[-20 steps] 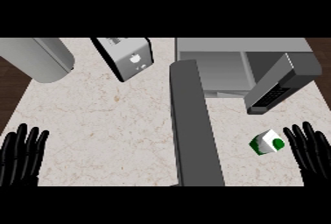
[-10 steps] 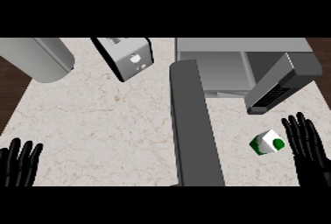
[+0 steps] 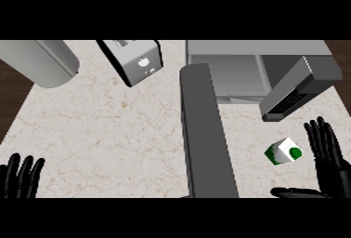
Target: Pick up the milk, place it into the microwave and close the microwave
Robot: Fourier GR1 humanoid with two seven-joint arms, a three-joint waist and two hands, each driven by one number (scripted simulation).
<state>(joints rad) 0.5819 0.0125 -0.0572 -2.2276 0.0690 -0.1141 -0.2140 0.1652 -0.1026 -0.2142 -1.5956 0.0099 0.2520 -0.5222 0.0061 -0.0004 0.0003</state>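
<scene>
Head view, milk: we see the small white-and-green milk carton (image 3: 284,151) on the marble counter (image 3: 103,130), right of the long grey door slab and below the microwave, outside its cavity.
Head view, right hand: our right hand (image 3: 330,160) is at the right edge, just beside the carton. Its fingers are straight and point up the view, and its thumb is stretched left below the carton. It is spread wide and holds nothing, and we see a gap between it and the carton.
Head view, left hand: our left hand (image 3: 21,179) rests at the lower left corner with its fingers up and straight, holding nothing, well apart from the milk.
Head view, microwave: the microwave (image 3: 237,69) stands at the top right with its pale cavity showing. Its door (image 3: 205,139) is swung out towards us, between the two hands.
Head view, other things: a toaster (image 3: 133,60) and a grey cylinder (image 3: 41,62) are at the top left.
Progress: we judge that nothing is done yet. The milk is not grasped.
Left to do: grasp the milk, lift it, set it in the cavity and shut the door.
</scene>
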